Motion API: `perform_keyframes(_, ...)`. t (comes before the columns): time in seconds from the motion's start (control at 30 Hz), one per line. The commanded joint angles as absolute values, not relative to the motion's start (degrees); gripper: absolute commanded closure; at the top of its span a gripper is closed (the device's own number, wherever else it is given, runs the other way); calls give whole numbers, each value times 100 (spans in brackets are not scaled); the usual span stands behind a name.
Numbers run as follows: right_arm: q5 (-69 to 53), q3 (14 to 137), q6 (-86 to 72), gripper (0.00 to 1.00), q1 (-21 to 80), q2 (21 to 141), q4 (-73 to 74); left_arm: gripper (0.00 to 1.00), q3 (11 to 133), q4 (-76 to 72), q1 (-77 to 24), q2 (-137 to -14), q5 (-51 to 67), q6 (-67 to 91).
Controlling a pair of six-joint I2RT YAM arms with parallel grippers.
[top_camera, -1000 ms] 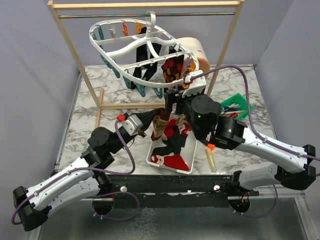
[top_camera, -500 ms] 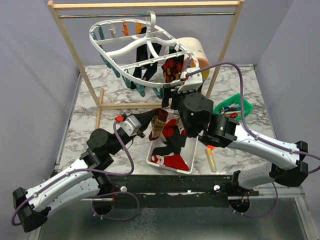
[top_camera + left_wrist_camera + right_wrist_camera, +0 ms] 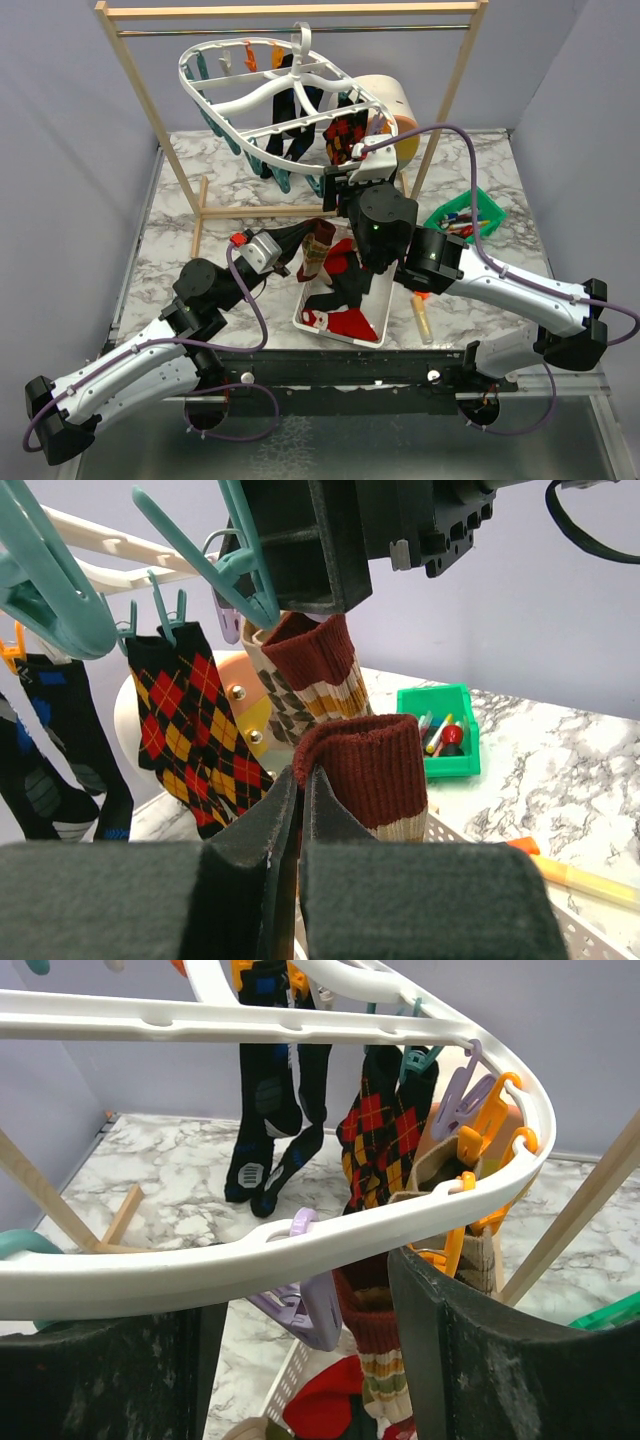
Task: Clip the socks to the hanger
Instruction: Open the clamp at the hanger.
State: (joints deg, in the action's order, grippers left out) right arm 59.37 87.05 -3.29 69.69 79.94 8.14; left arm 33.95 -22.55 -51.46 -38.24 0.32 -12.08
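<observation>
We see the right gripper [image 3: 347,183] moved up-left since a second ago, fingers spread astride the hanger [image 3: 262,95] rim at upper centre, left gripper [image 3: 298,780] as before mid-frame, pinching a maroon sock [image 3: 368,765] above the tray [image 3: 300,316].

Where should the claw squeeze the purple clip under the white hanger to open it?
Probably the purple clip by its two spread arms, squeezed from both sides: it hangs under the hanger rim, between the open fingers of the right claw.
</observation>
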Motion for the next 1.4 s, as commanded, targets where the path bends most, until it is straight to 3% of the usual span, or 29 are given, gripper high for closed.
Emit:
perform_keyframes(0.0, 6152, 8892, -221, 33, 7005, 8066, 584, 100, 3355, -2276, -5148, -3760, -81, -1199)
perform_keyframes(0.4, 6120, 8881, -157, 46, 7005, 8078, 537, 100, 3356, -2277, -5142, -3777, -63, -1204)
perform_keyframes(0.8, 6049, 8830, -146, 68, 7005, 8024, 534, 100, 3401, -2293, -5146, -3852, -27, -1166)
perform_keyframes(0.93, 6009, 8824, -132, 79, 7005, 7990, 532, 100, 3401, -2316, -5142, -3875, -31, -1152)
perform_keyframes(1.07, 5955, 8792, -160, 99, 7005, 7951, 532, 100, 3442, -2381, -5149, -3934, -65, -1216)
perform_keyframes(1.37, 5623, 8636, -558, 100, 7005, 7669, 567, 100, 3585, -3100, -5142, -4357, -403, -1467)
